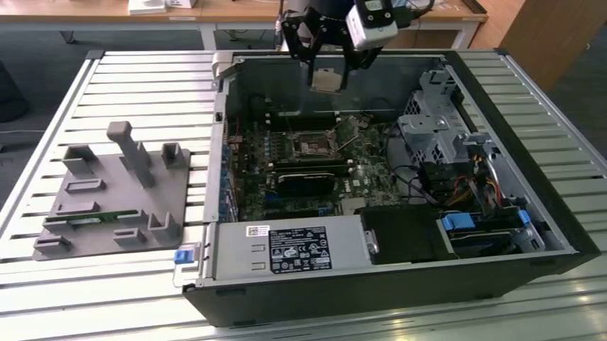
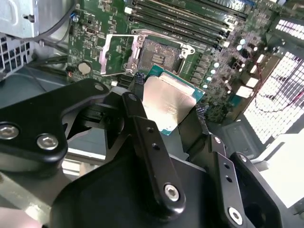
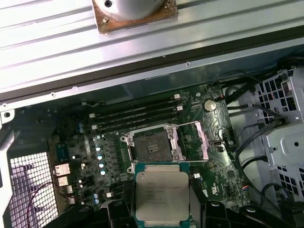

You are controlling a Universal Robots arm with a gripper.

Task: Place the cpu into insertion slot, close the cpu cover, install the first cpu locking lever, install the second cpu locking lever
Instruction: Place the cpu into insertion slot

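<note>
The gripper (image 1: pixel 328 69) hangs above the far edge of the open computer case (image 1: pixel 379 291), clamped on the cpu (image 2: pixel 167 100). In the exterior view the arm is cut off by the frame. In the second wrist view the fingertips (image 2: pixel 137 80) pinch opposite edges of the chip, and black linkage hides its near part. It appears slightly tilted. Both wrist views show the insertion slot (image 3: pixel 151 145) bare on the motherboard (image 3: pixel 216 173), with the cpu cover (image 3: pixel 195 141) swung open beside it. The exterior view renders that cover too small to distinguish.
</note>
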